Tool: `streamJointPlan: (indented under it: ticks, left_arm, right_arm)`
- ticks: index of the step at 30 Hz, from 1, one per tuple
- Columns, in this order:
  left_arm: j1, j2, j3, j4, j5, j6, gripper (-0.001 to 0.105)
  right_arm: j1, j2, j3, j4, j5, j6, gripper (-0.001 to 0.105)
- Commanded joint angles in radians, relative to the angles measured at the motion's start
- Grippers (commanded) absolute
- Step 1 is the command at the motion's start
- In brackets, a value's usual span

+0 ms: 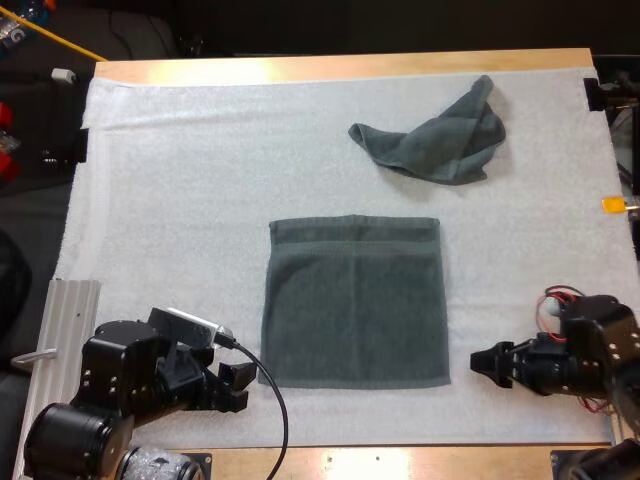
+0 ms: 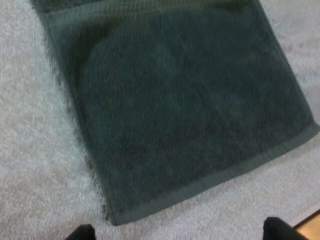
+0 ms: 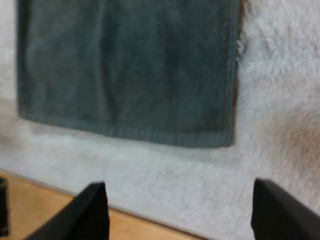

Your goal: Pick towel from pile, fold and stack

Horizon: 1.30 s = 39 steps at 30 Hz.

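High view: on the mat (image 1: 150,200), the flat towel (image 1: 355,310) lies between my grippers, with the crumpled towel (image 1: 435,140) far beyond. Left gripper (image 1: 238,387) is spread beside its near-left corner, and right gripper (image 1: 480,362) is spread near its near-right corner.

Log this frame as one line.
flat towel: spread at centre of mat | crumpled towel: far right | left gripper: open, beside near-left corner | right gripper: open, beside near-right corner

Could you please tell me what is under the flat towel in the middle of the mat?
The flat towel lies on the white mat, which shows on all sides of it. What is beneath the cloth is covered, though it lies smooth, without bumps.
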Motion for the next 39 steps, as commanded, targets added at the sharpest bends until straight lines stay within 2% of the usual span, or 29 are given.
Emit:
streamJointPlan:
  ticks: [1,5,13,18,21,22,24,32,39]
  left_arm:
    - [0.000,-0.004,0.000,-0.015,-0.002,0.000,0.064]
    - [0.000,-0.004,0.000,-0.028,0.000,0.000,0.064]
    - [0.000,-0.004,0.000,-0.056,0.002,-0.002,0.064]
    - [0.000,-0.004,0.000,-0.062,0.004,-0.002,0.064]
    - [0.000,-0.004,0.000,-0.063,0.004,-0.002,0.064]
    - [0.000,-0.004,0.000,-0.063,0.004,-0.006,0.064]
    - [0.000,-0.004,0.000,-0.063,0.006,-0.014,0.064]
    - [0.000,-0.004,0.000,-0.063,0.027,-0.016,0.064]
    - [0.000,-0.004,0.000,-0.066,0.028,-0.016,0.064]
  right_arm:
    - [0.001,0.014,0.016,-0.037,-0.011,0.008,0.059]
    - [0.002,0.095,0.063,-0.121,-0.025,0.017,0.059]
    - [0.003,0.259,0.081,-0.217,-0.045,0.004,0.059]
    - [0.074,0.354,0.081,-0.293,-0.067,-0.006,0.059]
    - [0.150,0.421,0.081,-0.332,-0.002,0.000,0.059]
    - [0.170,0.445,0.081,-0.340,0.056,0.031,0.059]
    - [0.194,0.482,0.081,-0.359,0.105,0.088,0.057]
    - [0.200,0.585,0.081,-0.459,0.103,0.161,0.034]
    - [0.200,0.646,0.081,-0.457,0.054,0.173,0.034]
